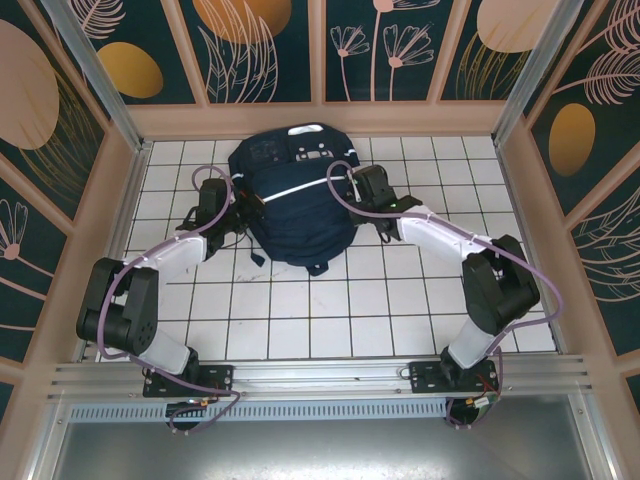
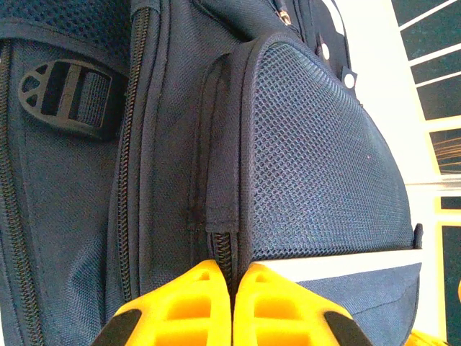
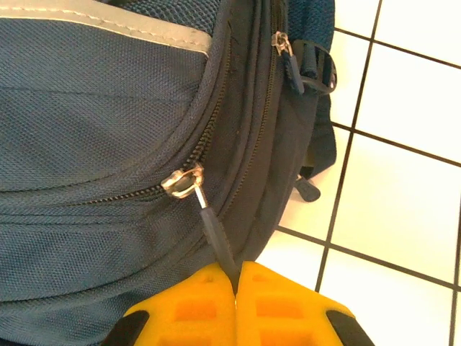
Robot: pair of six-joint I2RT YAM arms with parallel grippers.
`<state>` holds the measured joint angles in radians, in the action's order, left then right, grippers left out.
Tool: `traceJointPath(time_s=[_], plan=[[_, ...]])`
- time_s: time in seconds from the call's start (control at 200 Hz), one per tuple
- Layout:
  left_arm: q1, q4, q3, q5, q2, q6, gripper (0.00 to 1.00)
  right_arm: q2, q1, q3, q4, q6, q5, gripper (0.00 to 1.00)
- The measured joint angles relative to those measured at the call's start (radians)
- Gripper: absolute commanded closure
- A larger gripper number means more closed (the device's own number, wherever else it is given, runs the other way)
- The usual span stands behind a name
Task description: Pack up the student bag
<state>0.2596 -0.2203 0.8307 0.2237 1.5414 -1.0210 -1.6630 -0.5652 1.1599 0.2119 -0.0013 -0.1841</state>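
The student bag (image 1: 295, 215) is laid at twelve o'clock on the table (image 1: 300, 330). Its side seam is pinched by the closed left gripper (image 2: 232, 272) at nine. The zipper pull (image 3: 215, 231) is clamped by the right gripper (image 3: 236, 272) at three. Zipping is judged unfinished.

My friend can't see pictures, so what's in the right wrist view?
The yellow right gripper is shut on the black zipper pull of the navy student bag, which lies on a white tiled table. A grey stripe crosses the bag's top.
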Motion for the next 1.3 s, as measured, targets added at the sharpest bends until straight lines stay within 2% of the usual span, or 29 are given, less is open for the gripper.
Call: traceJointPath(time_s=[0.26,0.475,0.971,1.006,1.106,1.161,1.226,1.296], plan=[[-0.011,0.006,0.0,0.013,0.0,0.017,1.0,-0.037,0.069,0.053,-0.011,-0.048,0.108,1.0],[-0.024,0.012,0.0,0.02,0.0,0.039,1.0,-0.14,0.11,0.152,-0.014,-0.126,0.179,1.0],[-0.047,0.029,0.012,0.026,0.0,0.087,1.0,-0.304,0.127,0.329,-0.023,-0.209,0.257,1.0],[-0.047,0.034,0.015,0.026,0.0,0.09,1.0,-0.304,0.127,0.331,-0.021,-0.202,0.261,0.89],[-0.048,0.056,0.028,0.023,0.002,0.107,0.61,-0.3,0.13,0.333,-0.023,-0.161,0.259,0.55],[-0.052,0.074,0.037,0.005,0.002,0.116,0.43,-0.283,0.139,0.325,-0.023,-0.132,0.254,0.45],[-0.061,0.099,0.053,-0.023,0.001,0.126,0.31,-0.229,0.151,0.284,-0.037,-0.097,0.243,0.37],[-0.068,0.127,0.07,-0.058,-0.006,0.143,0.25,-0.132,0.166,0.213,-0.053,-0.058,0.221,0.29]])
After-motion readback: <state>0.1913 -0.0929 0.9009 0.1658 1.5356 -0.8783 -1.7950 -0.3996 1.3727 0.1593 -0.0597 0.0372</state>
